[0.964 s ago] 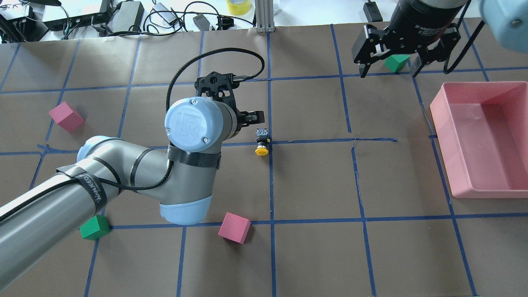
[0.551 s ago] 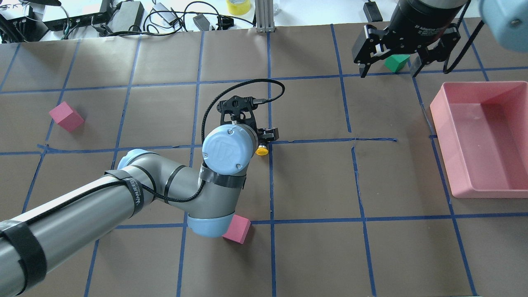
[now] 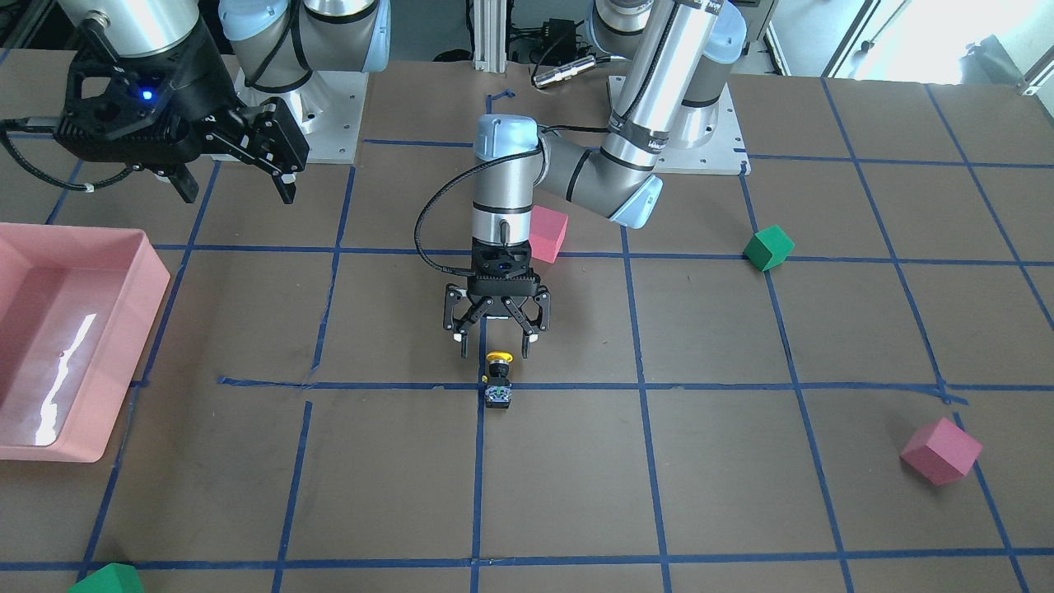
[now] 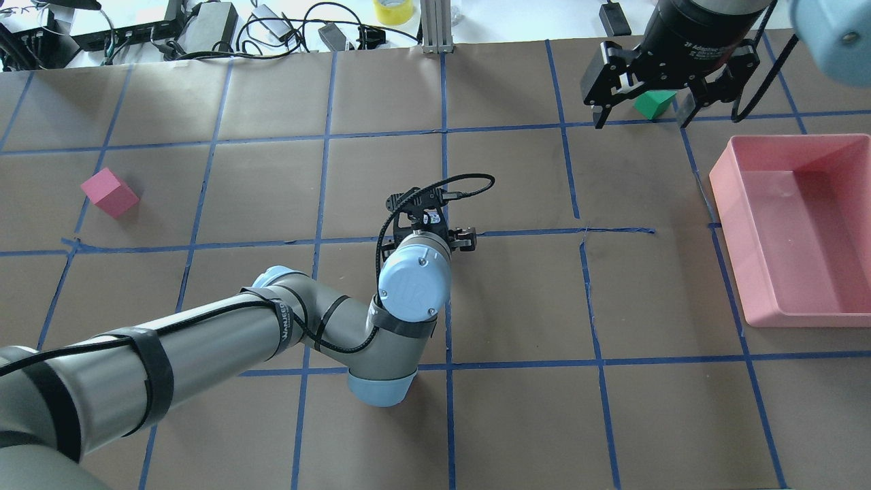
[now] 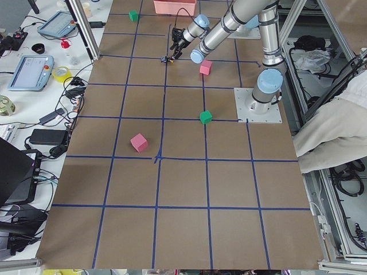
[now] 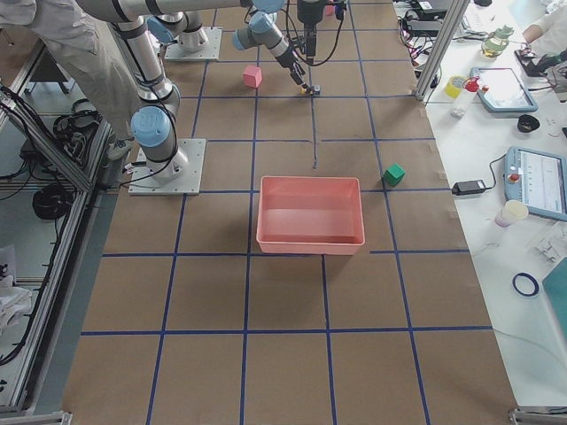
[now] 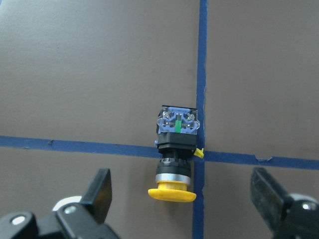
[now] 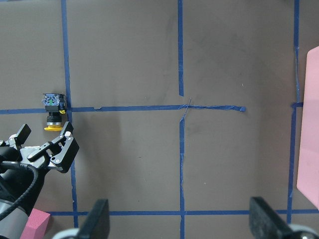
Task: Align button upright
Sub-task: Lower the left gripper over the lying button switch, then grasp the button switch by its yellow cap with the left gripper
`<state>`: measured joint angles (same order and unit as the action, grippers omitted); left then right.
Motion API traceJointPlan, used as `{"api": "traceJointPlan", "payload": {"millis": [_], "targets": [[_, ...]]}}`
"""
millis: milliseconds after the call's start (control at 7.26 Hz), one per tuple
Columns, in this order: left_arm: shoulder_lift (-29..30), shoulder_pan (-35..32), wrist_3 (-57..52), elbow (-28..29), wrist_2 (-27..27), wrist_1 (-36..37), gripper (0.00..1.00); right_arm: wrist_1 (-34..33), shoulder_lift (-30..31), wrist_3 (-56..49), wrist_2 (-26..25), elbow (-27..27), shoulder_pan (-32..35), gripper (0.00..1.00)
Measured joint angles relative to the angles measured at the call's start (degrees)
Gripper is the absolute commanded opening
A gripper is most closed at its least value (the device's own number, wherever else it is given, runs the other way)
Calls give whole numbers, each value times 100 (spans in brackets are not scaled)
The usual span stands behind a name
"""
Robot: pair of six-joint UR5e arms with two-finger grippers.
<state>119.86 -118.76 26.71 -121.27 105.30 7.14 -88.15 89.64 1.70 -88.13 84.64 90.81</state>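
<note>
Bright, even light, soft shadows, sharp focus, white glare on pink tray (image 3: 49, 313)

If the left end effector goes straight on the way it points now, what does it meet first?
Probably the button, lying on its side: the left end effector points down, jaws open either side of its yellow cap. Depth is unclear; it might touch the table beside the cap instead.
</note>
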Motion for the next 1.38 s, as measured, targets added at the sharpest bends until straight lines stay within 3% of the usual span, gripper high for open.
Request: {"api": "traceJointPlan", "payload": {"millis": [275,689,964,1377], "targets": [[328,-12,-213,-137,15,649,82,0,0,1,-8,0,-2,100],[446,-15,-475,-163,29,828,26,6,1,6,-11,0,-2,100],[463,-16,-608,-164,34,829,2,6,1,6,-9,0,-2,100],[309,44,-846,69,45,622,0,1,1,6,-4,0,-2,100]]}}
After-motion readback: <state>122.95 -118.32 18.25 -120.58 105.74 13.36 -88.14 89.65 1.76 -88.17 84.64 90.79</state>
